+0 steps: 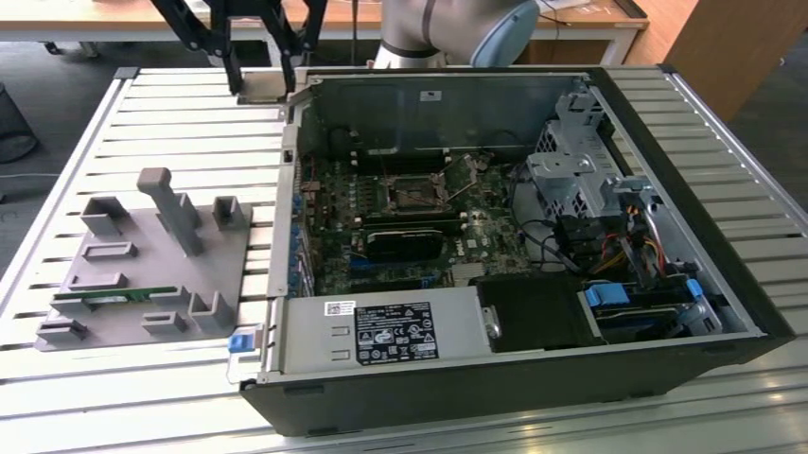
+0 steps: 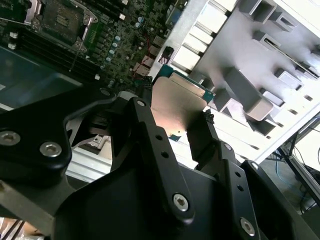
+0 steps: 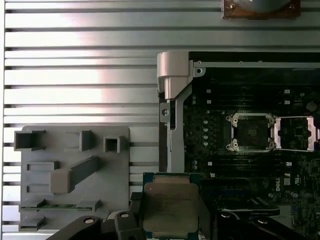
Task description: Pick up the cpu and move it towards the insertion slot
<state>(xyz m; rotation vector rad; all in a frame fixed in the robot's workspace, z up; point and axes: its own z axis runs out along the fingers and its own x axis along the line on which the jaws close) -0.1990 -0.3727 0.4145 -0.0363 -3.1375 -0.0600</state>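
My gripper [image 1: 263,74] hangs above the slatted table just outside the computer case's far corner, on the exterior view's left, shut on the cpu [image 1: 265,88]. In both wrist views the cpu [image 3: 170,205] [image 2: 177,102] is a flat square chip with a dull silver top and green rim, pinched by its edges between the black fingers [image 2: 145,130]. The insertion slot [image 1: 414,192] is a dark square socket with a silvery frame, in the middle of the motherboard. In the first wrist view the slot [image 3: 250,132] lies bare with its metal frame [image 3: 296,132] swung open beside it.
The open computer case [image 1: 293,142] lies on its side; its wall stands between the gripper and the motherboard. A drive cage [image 1: 574,175], cables and a black block [image 1: 404,241] crowd the inside. A grey fixture plate [image 1: 127,317] with upright holders and a green memory stick [image 1: 114,295] lies on the exterior view's left.
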